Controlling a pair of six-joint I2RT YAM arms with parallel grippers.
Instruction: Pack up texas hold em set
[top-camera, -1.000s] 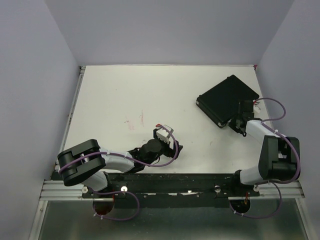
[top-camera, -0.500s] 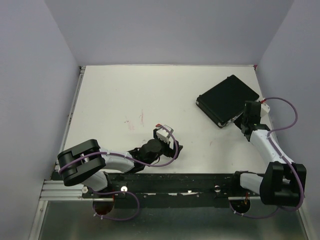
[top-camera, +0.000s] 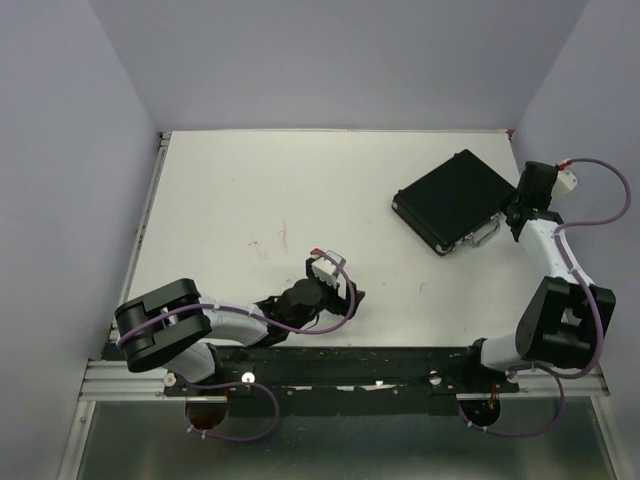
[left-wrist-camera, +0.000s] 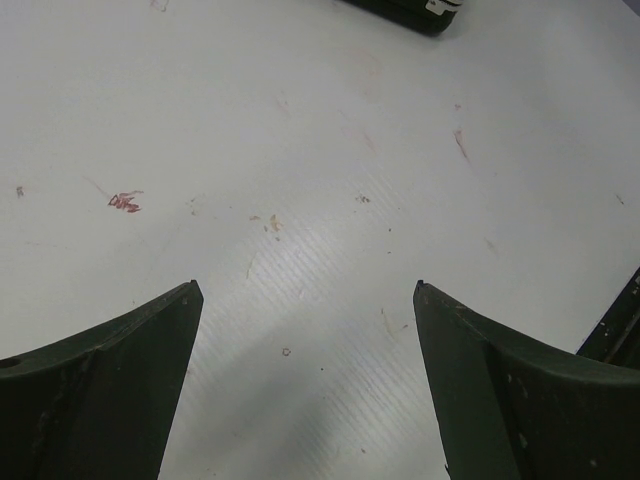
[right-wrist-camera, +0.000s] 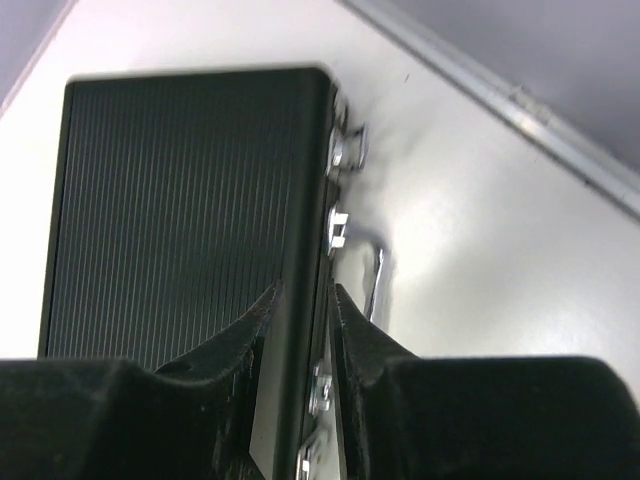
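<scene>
The black ribbed case (top-camera: 455, 198) lies shut and flat at the back right of the table, its silver handle (top-camera: 484, 236) on the near side. My right gripper (top-camera: 518, 200) is at the case's right corner. In the right wrist view the case (right-wrist-camera: 180, 200) fills the left half, and my right gripper (right-wrist-camera: 303, 295) is nearly shut and empty above its front edge beside the handle (right-wrist-camera: 377, 280). My left gripper (top-camera: 340, 285) is open and empty low over the bare table (left-wrist-camera: 320, 200). No chips, cards, marker or disc are in view.
Faint red marks (top-camera: 268, 243) stain the white table (top-camera: 250, 190) at centre left. Purple walls enclose the table on three sides. A corner of the case (left-wrist-camera: 410, 10) shows at the top of the left wrist view.
My right arm has swung from the case's near handle side up to its right corner and now moves above the edge, holding nothing. The left arm has not moved.
</scene>
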